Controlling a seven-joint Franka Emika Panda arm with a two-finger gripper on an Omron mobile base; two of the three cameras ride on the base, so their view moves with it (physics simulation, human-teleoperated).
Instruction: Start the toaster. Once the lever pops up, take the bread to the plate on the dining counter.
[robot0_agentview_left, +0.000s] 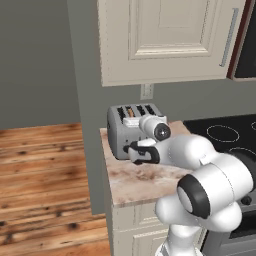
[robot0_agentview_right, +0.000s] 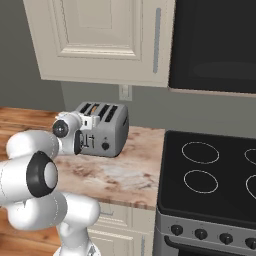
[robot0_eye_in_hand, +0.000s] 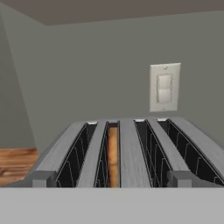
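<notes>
Leftmost, warm wood-plank flooring (robot0_agentview_left: 40, 165) gives way to a veined beige marble counter (robot0_agentview_left: 145, 182), where the boxy brushed-silver four-slot toaster (robot0_agentview_left: 122, 132) stands with a thin tan bread slice (robot0_eye_in_hand: 113, 157) sunk in its second slot from the left. Just before the toaster's front, the white arm's two-finger gripper (robot0_agentview_left: 137, 150) hovers with fingers spread wide, holding nothing; further right lies a glossy black glass cooktop (robot0_agentview_right: 210, 175) with ringed burners.

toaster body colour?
Silver-grey, with dark slots on top. The toaster shows best in the right base view.
</notes>
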